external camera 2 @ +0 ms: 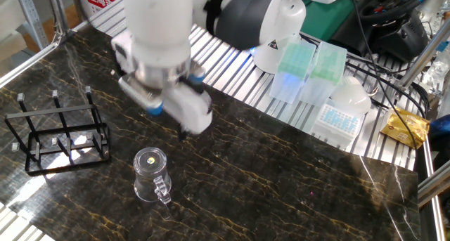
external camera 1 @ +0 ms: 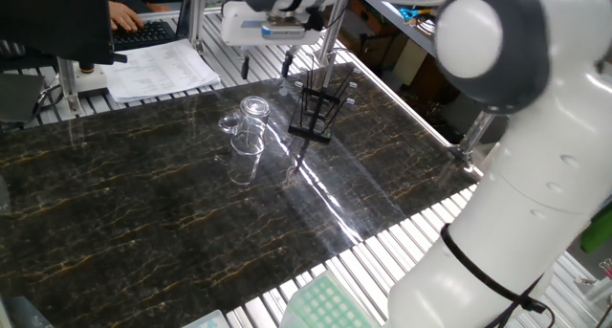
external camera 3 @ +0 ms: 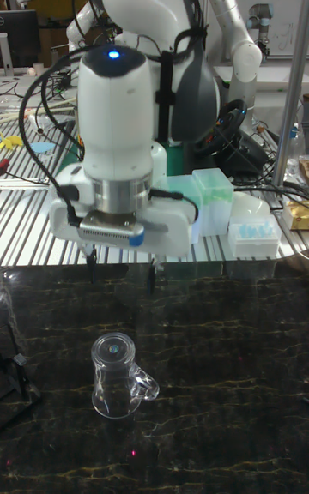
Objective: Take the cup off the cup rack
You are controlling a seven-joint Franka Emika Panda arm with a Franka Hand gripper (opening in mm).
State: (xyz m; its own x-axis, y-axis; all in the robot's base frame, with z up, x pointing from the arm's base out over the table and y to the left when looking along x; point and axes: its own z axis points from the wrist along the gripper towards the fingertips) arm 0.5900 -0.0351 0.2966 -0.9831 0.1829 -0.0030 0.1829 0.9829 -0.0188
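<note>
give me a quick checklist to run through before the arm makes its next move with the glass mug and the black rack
1. Clear glass mug with a side handle is off the black metal rod rack: ok, it stands on the dark marble-patterned table beside the rack.
2. Mug upright: no, base up in the tall fixed view.
3. Gripper free of the mug: ok, it hangs above with a gap, jaws open and holding nothing.
4. Mug and rack apart: ok, bare table shows between them.
5. Rack upright on its base: ok.
6. Mug undamaged: cannot tell, the glass is too see-through.
</note>
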